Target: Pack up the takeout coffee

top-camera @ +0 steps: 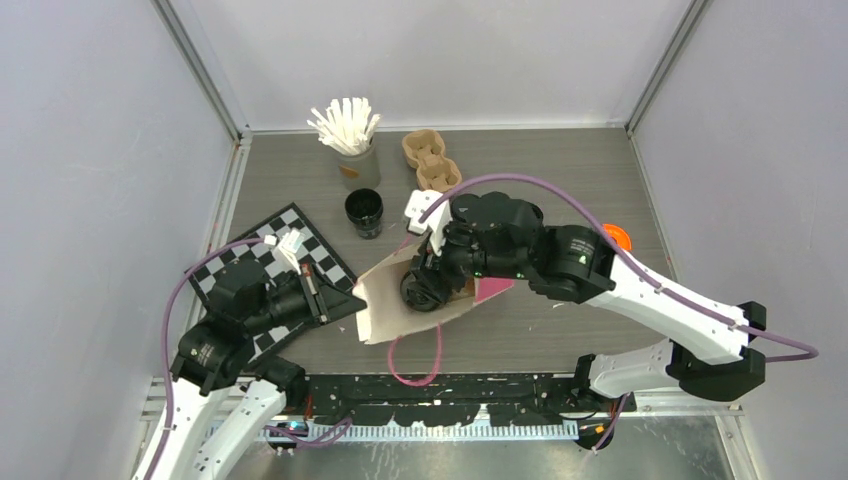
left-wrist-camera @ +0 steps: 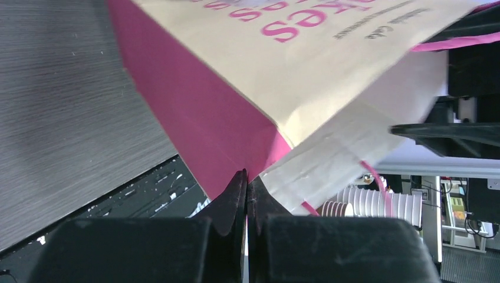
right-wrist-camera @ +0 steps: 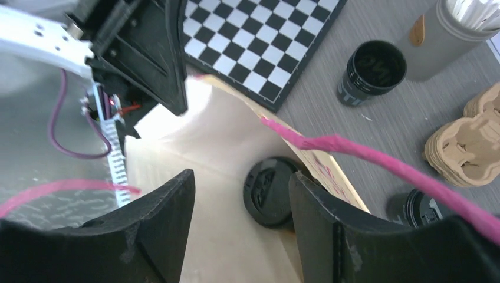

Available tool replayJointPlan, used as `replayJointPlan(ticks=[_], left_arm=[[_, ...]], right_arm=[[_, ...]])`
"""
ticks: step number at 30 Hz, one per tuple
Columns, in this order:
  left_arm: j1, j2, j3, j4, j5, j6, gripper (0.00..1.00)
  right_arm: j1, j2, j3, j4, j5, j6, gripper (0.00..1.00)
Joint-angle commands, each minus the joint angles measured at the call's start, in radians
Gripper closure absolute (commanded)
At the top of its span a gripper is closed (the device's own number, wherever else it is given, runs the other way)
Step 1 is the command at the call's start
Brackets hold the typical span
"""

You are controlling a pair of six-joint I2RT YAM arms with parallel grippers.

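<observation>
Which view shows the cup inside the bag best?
Right wrist: the lidded cup lies unobstructed inside the paper bag, framed by the open right tool. Top external shows only a dark round shape there, mostly under the right arm. Left wrist shows none of it, just the bag's outside pinched by the left tool.

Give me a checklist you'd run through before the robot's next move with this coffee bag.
1. Bag held: ok. The left gripper is shut on the edge of the paper bag.
2. Cup packed: ok. A lidded cup sits inside the bag.
3. Release: ok. The right gripper is open over the bag's mouth.
4. Handle clearance: cannot tell. The pink handle runs close past the right gripper.
5. Next pick: ok. A second cup stands upright on the table by the grey stick holder.
6. Its lid on: cannot tell.
</observation>
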Motion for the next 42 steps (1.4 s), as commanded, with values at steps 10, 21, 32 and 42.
replayJointPlan(ticks=[10, 21, 32, 42], left_arm=[[-0.002, 0.041, 0.059, 0.073, -0.010, -0.061, 1.00], [-0.001, 0.045, 0.090, -0.035, -0.052, -0.084, 1.00], [-0.001, 0.088, 0.119, -0.055, -0.100, -0.054, 1.00], [-0.001, 0.127, 0.125, -0.075, -0.127, 0.040, 1.00]], right_arm=[[-0.015, -0.025, 0.009, 0.020, 0.012, 0.184, 0.36], [-0.016, -0.007, -0.073, 0.006, -0.043, 0.258, 0.37], [-0.015, 0.077, 0.020, -0.187, -0.145, 0.267, 0.34], [-0.017, 0.045, 0.168, -0.251, -0.124, 0.275, 0.32]])
